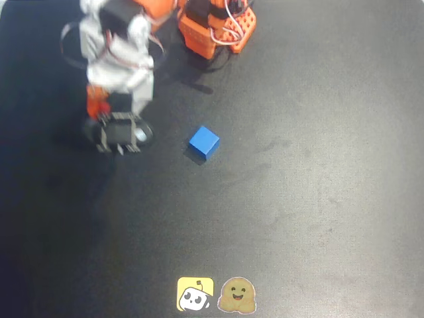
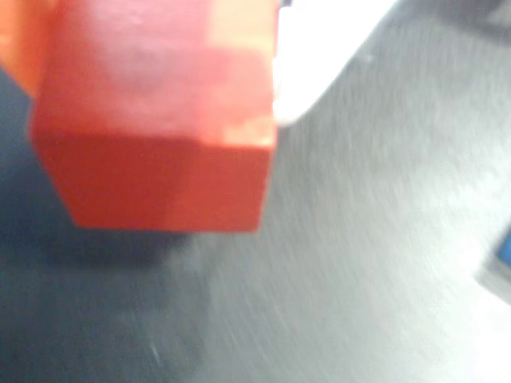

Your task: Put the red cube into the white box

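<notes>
The red cube (image 2: pixel 160 136) looms large and blurred in the wrist view. It is pinched between an orange finger (image 2: pixel 16 40) on the left and a white finger (image 2: pixel 319 48) on the right, so my gripper (image 2: pixel 160 48) is shut on it. A dark shadow lies on the mat beneath the cube. In the overhead view my gripper (image 1: pixel 99 106) is at the upper left, with a bit of red (image 1: pixel 98 101) showing under the white arm. The white box is out of view.
A blue cube (image 1: pixel 203 142) sits on the black mat to the right of my gripper, and its edge (image 2: pixel 503 247) shows in the wrist view. The orange arm base (image 1: pixel 215 23) stands at the top. Two stickers (image 1: pixel 195 294) (image 1: pixel 237 295) lie at the bottom edge.
</notes>
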`<state>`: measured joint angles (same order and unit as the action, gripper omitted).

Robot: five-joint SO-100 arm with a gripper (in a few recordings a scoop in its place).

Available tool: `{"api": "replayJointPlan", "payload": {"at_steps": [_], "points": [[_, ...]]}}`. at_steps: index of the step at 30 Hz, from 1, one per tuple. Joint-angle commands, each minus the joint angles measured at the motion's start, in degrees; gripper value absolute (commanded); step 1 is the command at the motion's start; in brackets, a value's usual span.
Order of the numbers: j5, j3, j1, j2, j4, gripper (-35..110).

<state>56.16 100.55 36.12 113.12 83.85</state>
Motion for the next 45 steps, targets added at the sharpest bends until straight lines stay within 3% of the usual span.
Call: {"api": "replayJointPlan", "payload": {"at_steps": [1, 27, 45], "points": [[1.9, 1.4, 4.8, 5.7, 1.1, 0], [1.9, 17.7, 32.0, 25.1, 10.2, 0], [2.9, 27.1, 32.9, 24.6, 8.2, 0]]}}
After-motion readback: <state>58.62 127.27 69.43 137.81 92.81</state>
